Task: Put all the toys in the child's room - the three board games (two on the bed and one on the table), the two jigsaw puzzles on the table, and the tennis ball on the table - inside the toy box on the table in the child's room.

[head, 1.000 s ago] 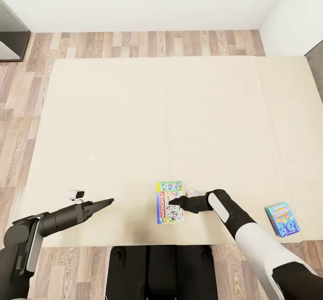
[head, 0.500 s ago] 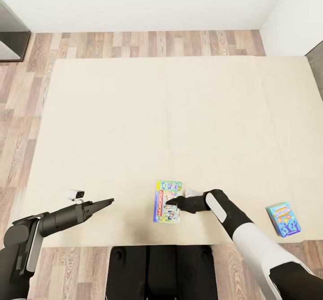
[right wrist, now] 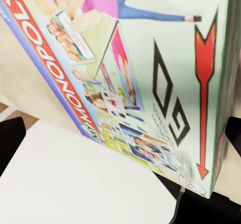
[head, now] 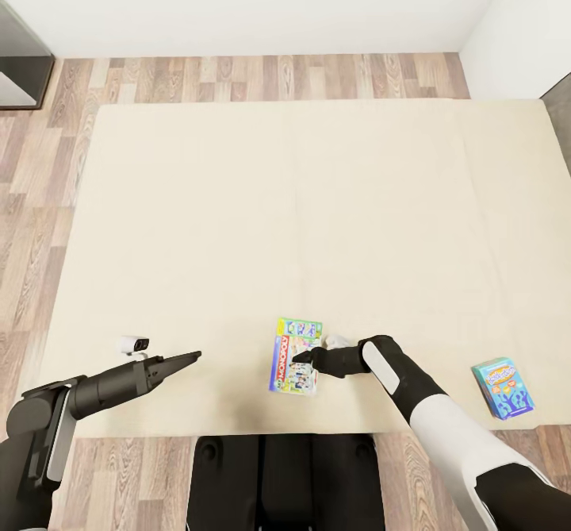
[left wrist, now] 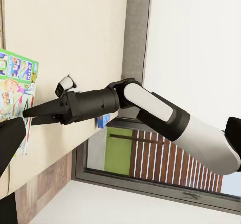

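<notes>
On the beige bed near its front edge lies a green-edged board game with a red banner. My right gripper is at that box's right side, low over the mattress. In the right wrist view the printed lid sits close up between the spread fingertips, so the gripper is open. From the left wrist, the right gripper points at the box's edge. A small blue board game lies at the bed's front right. My left gripper hovers open over the front left, holding nothing.
Wood-plank floor surrounds the bed on the left and far sides. A dark cabinet corner stands at the far left, and white walls close the back and the right. My base is against the bed's front edge.
My right gripper has edged to the left, and the green-edged box has shifted left and turned slightly with it. The left arm has stayed still.
</notes>
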`<state>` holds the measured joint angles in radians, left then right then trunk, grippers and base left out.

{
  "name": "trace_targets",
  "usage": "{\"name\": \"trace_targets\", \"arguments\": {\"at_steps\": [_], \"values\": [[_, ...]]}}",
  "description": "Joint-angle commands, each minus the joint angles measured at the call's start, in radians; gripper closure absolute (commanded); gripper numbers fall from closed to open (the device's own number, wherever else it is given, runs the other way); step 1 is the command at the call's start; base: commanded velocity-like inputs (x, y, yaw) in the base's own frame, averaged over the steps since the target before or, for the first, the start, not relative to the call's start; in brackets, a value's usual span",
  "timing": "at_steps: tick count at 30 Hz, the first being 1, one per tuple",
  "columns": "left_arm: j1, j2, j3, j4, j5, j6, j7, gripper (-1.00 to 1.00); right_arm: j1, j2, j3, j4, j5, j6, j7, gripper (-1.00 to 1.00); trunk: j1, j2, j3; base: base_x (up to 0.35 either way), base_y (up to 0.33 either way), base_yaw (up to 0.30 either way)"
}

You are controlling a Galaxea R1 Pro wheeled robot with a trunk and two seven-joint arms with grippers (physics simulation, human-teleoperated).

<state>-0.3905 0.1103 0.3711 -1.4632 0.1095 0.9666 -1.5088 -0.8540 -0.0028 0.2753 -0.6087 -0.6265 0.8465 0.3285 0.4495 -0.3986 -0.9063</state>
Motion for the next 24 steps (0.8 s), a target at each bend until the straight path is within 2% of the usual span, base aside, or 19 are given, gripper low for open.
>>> {"name": "trace_targets", "arguments": {"at_steps": [1, 24], "values": [[0.0, 0.0, 0.0, 0.0, 0.0, 0.011, -0.004, -1.0, 0.0, 0.0, 0.001, 0.0, 0.008, 0.002, 0.007, -1.0, 0.001, -0.002, -0.001, 0.0, 0.0, 0.0], [0.0, 0.0, 0.0, 0.0, 0.0, 0.011, -0.003, -1.0, 0.0, 0.0, 0.001, 0.0, 0.007, 0.002, 0.007, -1.0, 0.001, -0.002, -0.001, 0.0, 0.0, 0.0]]}}
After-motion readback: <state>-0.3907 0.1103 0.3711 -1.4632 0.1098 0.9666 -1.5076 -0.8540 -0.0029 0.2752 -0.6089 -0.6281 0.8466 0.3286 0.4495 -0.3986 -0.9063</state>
